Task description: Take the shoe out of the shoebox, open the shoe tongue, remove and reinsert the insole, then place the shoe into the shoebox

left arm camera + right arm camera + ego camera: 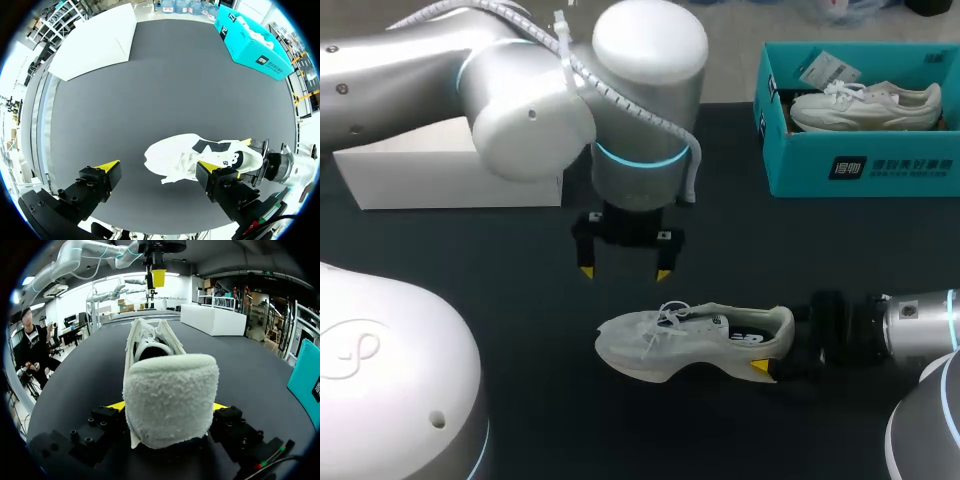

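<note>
Tongue-opening looks to be the step in hand. Seen from the head camera, the shoe (690, 340) rests on the dark table (500, 300), well apart from the teal cardboard shoebox (860, 170) (a second shoe (865, 105) lies inside it). The right gripper (770, 368) is clamped on the heel. The left gripper (625, 270) hangs above the laces, fingers spread wide and holding nothing. A white box (450, 175) stands at the far left.

In the left wrist view, the yellow tips straddle the toe and laces from above without touching them. The upper looks like soft pale mesh with loose laces, and a dark insole shows in the opening.

In the right wrist view, the padded, terry-like heel collar sits between both fingers, pressed from two sides. The shoe runs long and narrow ahead.

Next, I judge, the left gripper must come down, pinch the thin, floppy tongue and lift it while the heel is braced.
</note>
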